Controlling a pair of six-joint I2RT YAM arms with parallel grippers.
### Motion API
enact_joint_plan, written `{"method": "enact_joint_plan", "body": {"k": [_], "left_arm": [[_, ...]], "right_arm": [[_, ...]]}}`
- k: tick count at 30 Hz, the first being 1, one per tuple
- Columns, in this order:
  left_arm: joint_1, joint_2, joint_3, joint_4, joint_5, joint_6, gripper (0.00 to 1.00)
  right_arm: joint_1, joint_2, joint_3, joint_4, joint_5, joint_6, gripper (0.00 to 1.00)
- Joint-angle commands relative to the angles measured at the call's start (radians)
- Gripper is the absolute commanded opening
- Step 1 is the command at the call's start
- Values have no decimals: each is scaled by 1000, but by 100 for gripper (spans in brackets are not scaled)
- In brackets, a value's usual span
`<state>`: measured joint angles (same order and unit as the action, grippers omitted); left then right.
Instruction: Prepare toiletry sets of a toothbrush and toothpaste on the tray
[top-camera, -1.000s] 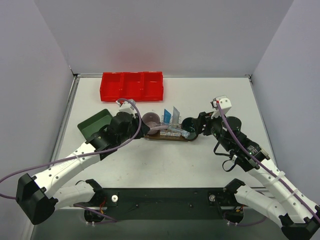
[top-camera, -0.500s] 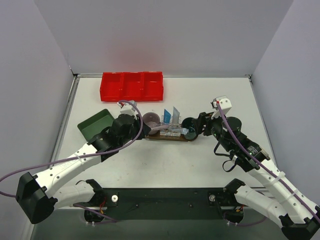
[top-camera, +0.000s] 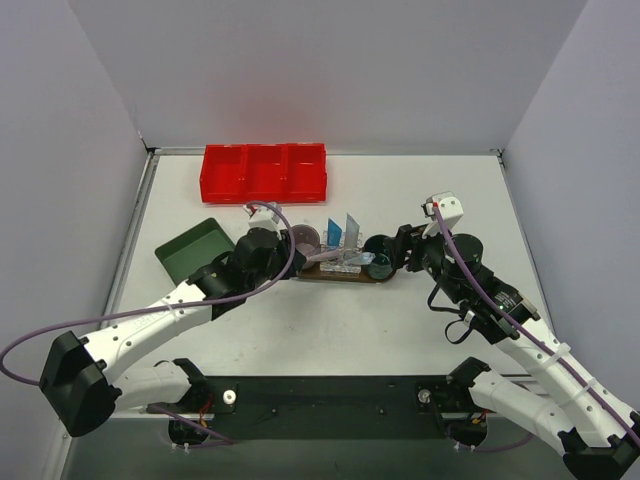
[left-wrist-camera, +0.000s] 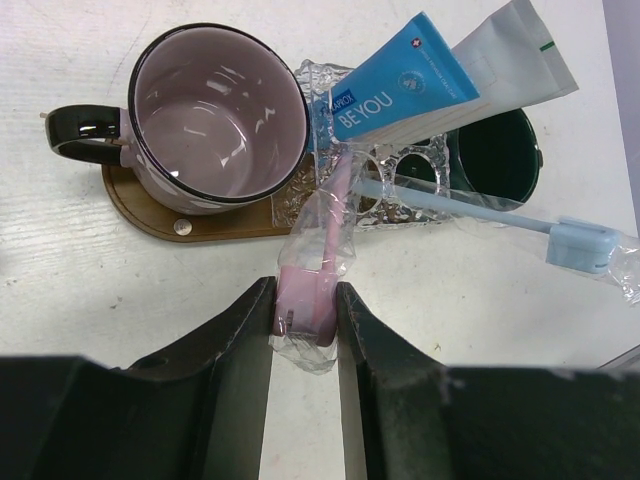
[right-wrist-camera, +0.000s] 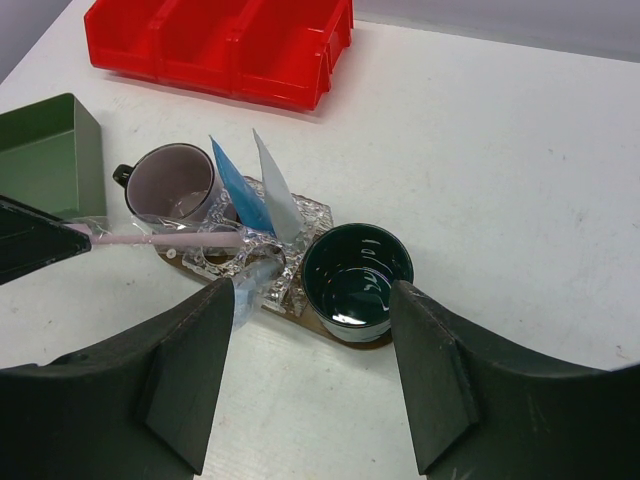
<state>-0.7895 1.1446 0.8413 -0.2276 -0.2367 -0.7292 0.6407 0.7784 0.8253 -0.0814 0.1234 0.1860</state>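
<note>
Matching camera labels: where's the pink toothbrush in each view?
Top external: pink toothbrush just left of centre, lying roughly horizontal.
Left wrist: toothbrush at bottom centre, its handle held in the left end effector.
Right wrist: toothbrush at left-middle, lying horizontal.
Shared landmark: the pink mug beside it.

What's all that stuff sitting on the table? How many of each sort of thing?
Cups: 2 (pink mug, dark green cup)
Toothpaste tubes: 2 (blue tube, white tube)
Toothbrushes: 2 (pink toothbrush, pale blue toothbrush)
Trays: 1 (wooden tray)
Clear holders: 1 (clear faceted holder)
Boxes: 2 (red bin, green box)
Total: 10
</note>
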Motion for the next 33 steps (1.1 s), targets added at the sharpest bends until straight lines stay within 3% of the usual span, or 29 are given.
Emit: {"method": "enact_joint_plan", "body": {"k": [1,22,26,27,33], "left_arm": [[-7,20,19,7,-23,1,0],[-19,103,76,-68,-50,-6,1],[-17,72,74,-75,-69,-6,18],[-17,64,76,-73,-72,-3,26],[-19,37,102,-70,-49,33,56]], "right_arm": [[-7,-10,-8,22,7,-2,59],[-6,-5,-6,15,1,-6,59],[-6,-2,-5,15,-1,-6,59],[-6,-4,-5,14,-2,-6,59],[-6,-2,-2,12,-4,-5,60]]}}
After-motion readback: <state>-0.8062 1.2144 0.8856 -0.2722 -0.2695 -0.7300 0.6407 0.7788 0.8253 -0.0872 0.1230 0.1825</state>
